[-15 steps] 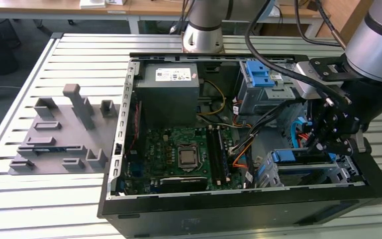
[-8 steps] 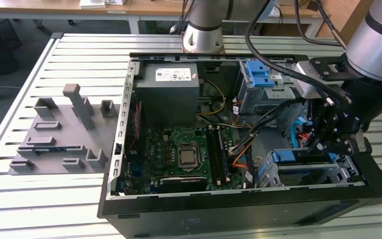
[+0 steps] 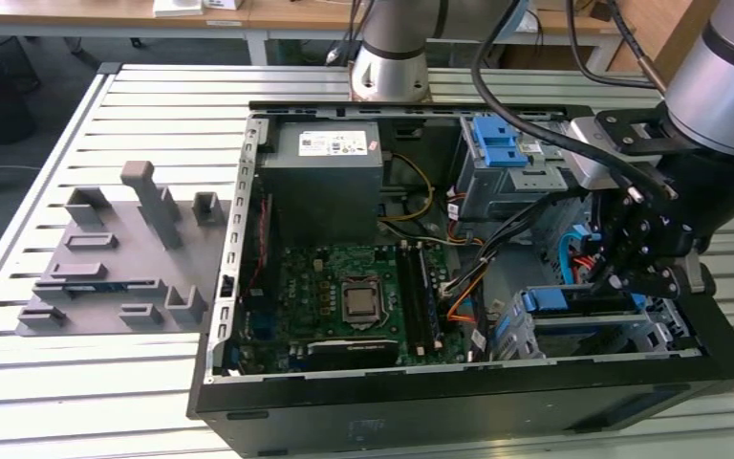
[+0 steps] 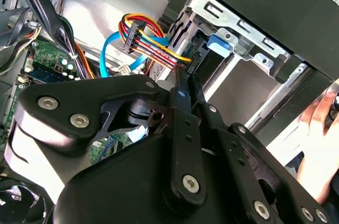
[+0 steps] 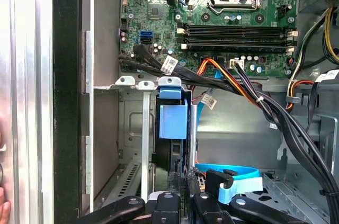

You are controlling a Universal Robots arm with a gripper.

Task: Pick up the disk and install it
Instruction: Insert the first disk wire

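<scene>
The disk [image 3: 577, 299], with its blue plastic frame, sits on edge in the metal drive cage [image 3: 654, 335] at the front corner of the open computer case, on the exterior view's right. The first wrist view shows its blue frame [image 5: 172, 121] between the cage rails, and the second wrist view shows its blue tab [image 4: 220, 41]. My gripper [image 3: 622, 277] hangs inside the case right at the disk's rear end. Its thin black fingertips [image 4: 186, 78] lie close together against the dark edge of the disk. In the first wrist view my gripper [image 5: 183, 177] is just behind the disk.
Coloured power leads [image 4: 143, 33] and a blue data cable [image 5: 233, 173] run close beside the fingers. The motherboard [image 3: 355, 296], grey power-supply box [image 3: 329, 182] and an upper cage with blue brackets [image 3: 501, 143] fill the case. A grey fixture [image 3: 118, 258] lies on the slatted table. A person's hand [image 4: 318, 144] rests outside the case.
</scene>
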